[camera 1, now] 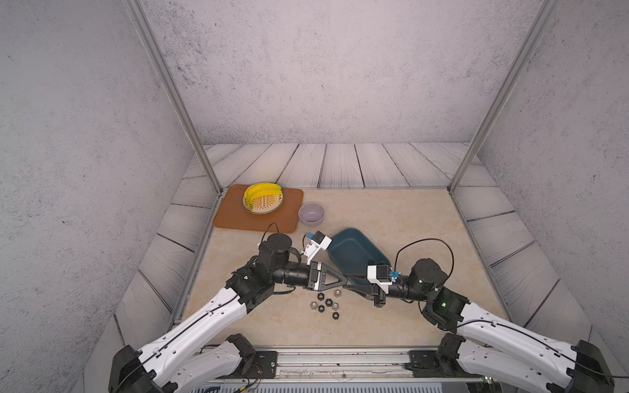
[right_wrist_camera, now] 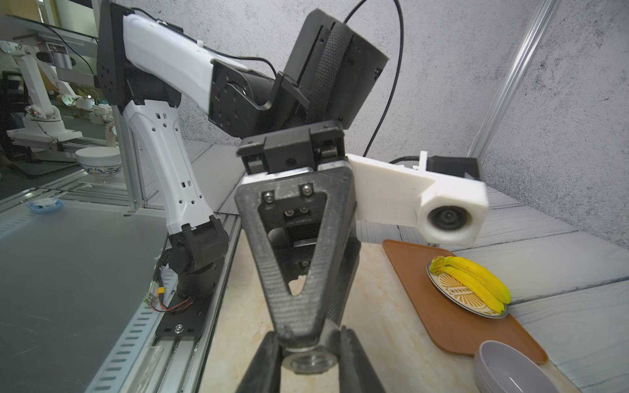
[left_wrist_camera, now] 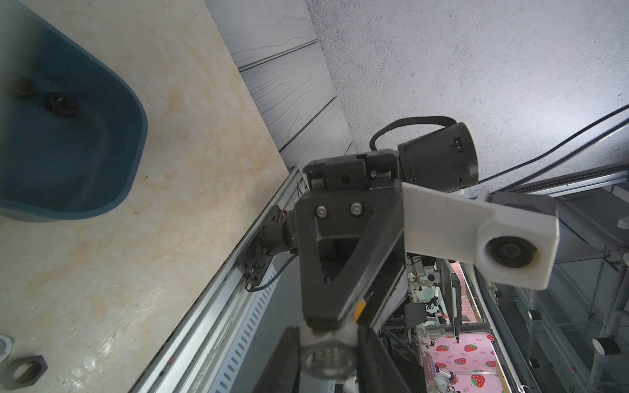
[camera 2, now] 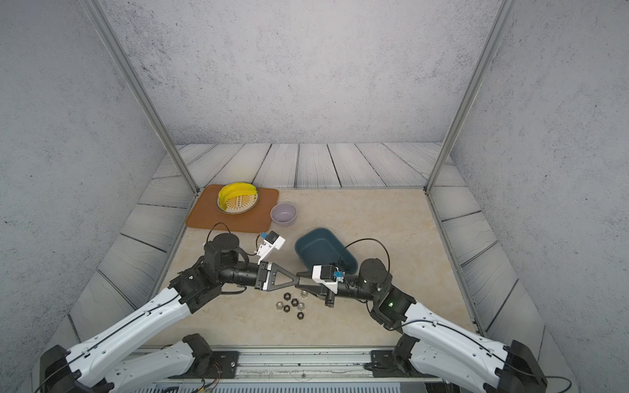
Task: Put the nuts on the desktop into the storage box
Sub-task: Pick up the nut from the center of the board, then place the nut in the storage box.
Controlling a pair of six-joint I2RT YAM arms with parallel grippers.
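Lower centre in both top views: left claw (camera 1: 345, 281) and right claw (right_wrist_camera: 309, 360) meet tip to tip, both clenched on one silver nut (left_wrist_camera: 328, 360); loose nuts (camera 1: 328, 302) lie just below.

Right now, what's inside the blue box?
The left wrist view shows one black nut on the box floor, plus a dark blur beside it. In both top views the right arm's camera covers the near corner.
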